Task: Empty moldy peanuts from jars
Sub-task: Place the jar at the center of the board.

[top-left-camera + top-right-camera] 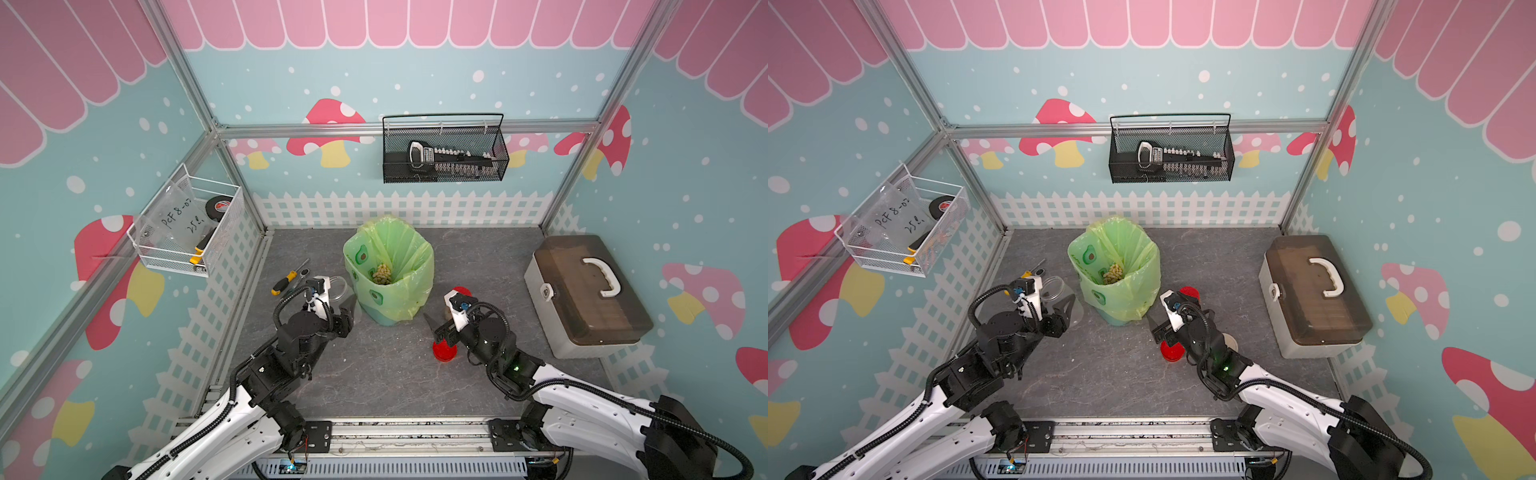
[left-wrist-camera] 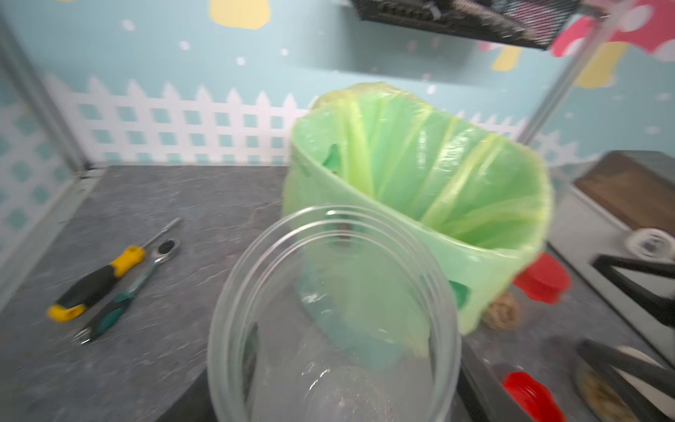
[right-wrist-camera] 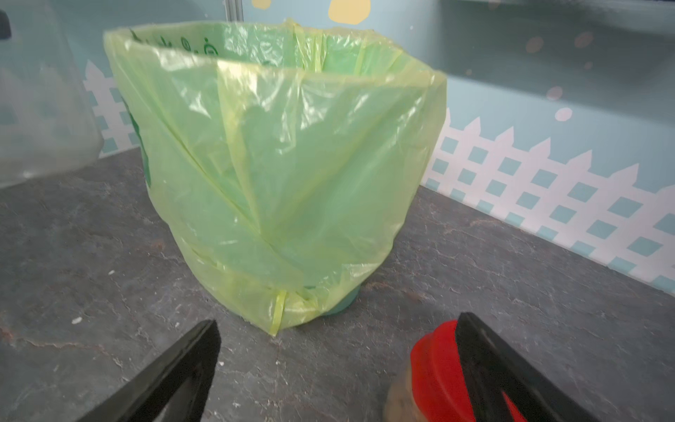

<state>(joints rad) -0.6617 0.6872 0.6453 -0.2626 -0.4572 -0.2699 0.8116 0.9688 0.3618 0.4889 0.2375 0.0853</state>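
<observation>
Peanuts (image 1: 381,274) are lying in the green-bagged bin (image 1: 395,303) while I am gripping an empty clear jar (image 2: 332,292) beside it in my left pincer (image 1: 343,301), my right pincer (image 3: 338,321) gaping open by a red-lidded jar (image 3: 433,360).

The left arm (image 1: 249,386) reaches in from 7 o'clock, elbow bent. The left claw (image 1: 1059,305) aims toward 1 o'clock, clamped on a tilted clear jar (image 2: 328,292). The right arm (image 1: 582,399) extends from 5 o'clock. The right claw (image 3: 336,365) points toward 11 o'clock, well above the table (image 1: 374,374), jaws spread wide and empty.
</observation>
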